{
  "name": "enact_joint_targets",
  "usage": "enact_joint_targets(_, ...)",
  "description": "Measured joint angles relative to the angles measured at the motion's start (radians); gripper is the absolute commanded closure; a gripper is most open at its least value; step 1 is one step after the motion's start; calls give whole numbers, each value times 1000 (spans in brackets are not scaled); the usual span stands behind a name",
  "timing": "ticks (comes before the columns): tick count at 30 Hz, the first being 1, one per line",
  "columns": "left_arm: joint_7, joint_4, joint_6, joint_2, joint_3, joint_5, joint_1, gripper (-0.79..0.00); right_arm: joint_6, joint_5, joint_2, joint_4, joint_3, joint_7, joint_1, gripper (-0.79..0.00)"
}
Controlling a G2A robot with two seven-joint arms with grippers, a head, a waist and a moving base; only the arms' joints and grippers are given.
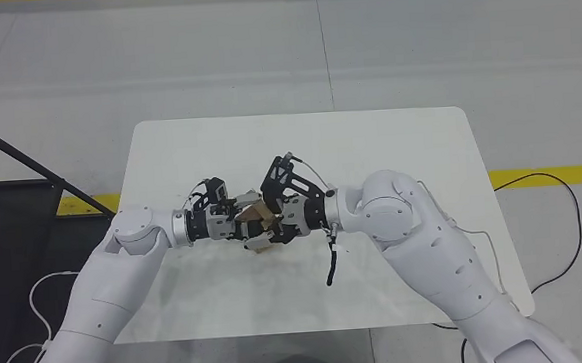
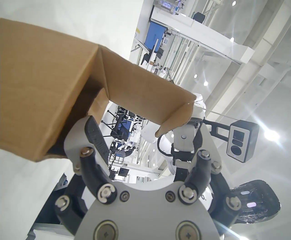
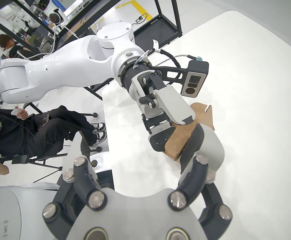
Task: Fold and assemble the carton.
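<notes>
Currently: carton (image 1: 258,222) over white table (image 1: 390,155) centre. Left gripper (image 2: 146,136) wide open at carton. Right gripper (image 3: 141,136) spread wide, one finger pad (image 3: 195,141) pressed against carton edge.

You cannot cross the middle of the table (image 1: 399,140): the left gripper (image 1: 239,223) and the right gripper (image 1: 277,222) meet head-on at the carton (image 3: 202,113), and both arms lie slantwise over the near half. A wrist camera (image 3: 194,79) juts from the left arm just beside the carton, and a black cable (image 1: 331,264) hangs from the right forearm over the near tabletop. Your passing room lies over the far half, out to both far corners. A black frame (image 1: 14,153) slants in toward the left edge.
</notes>
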Motion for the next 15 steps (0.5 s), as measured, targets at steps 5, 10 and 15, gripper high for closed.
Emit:
enact_joint_targets(5, -1, -4, 0, 2, -10, -8, 5, -785, 0, -16, 0, -13, -13, -6, -1, -785)
enact_joint_targets(10, -10, -7, -9, 5, -31, -34, 11, -785, 18, -43, -1, -31, -25, -17, -6, -785)
enact_joint_targets(15, -28, -8, -18, 13, -71, -64, 21, -785, 27, -48, 0, -36, -28, -19, -7, -785)
